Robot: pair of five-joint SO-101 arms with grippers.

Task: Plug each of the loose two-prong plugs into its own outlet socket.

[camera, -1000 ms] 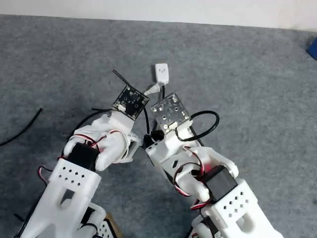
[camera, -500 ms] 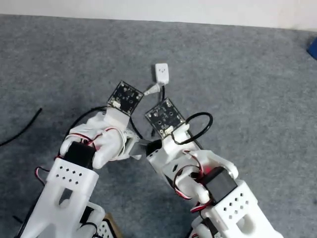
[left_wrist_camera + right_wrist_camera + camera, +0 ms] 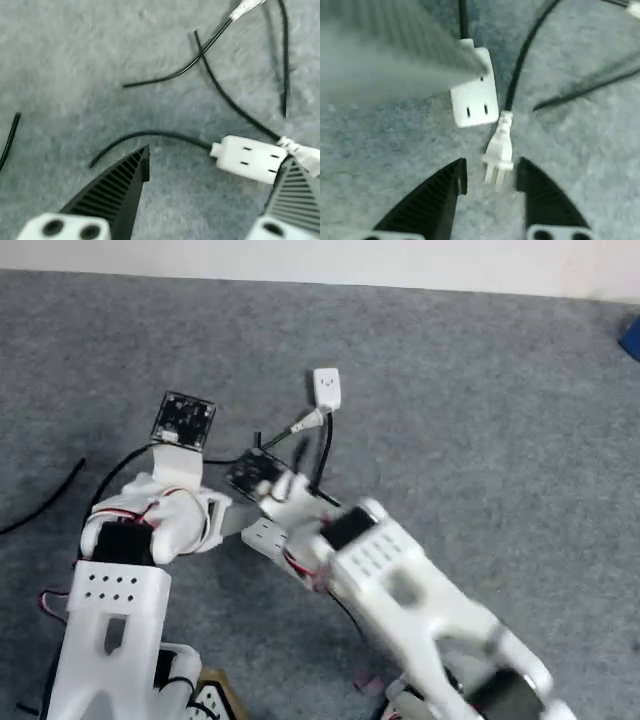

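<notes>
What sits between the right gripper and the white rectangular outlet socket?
In the right wrist view, a white two-prong plug lies there, prongs toward the right gripper, cord end by the white rectangular outlet socket.

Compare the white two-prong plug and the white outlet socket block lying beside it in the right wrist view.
Shape: the white two-prong plug is slim and tapered; the white outlet socket block is broader and boxy.
Face: the plug ends in two bare prongs; the socket shows two slots.
Place: the plug lies between the open fingertips of the right gripper; the socket lies beyond them.
Both are white, on black cords, and lie unplugged on the grey carpet.
</notes>
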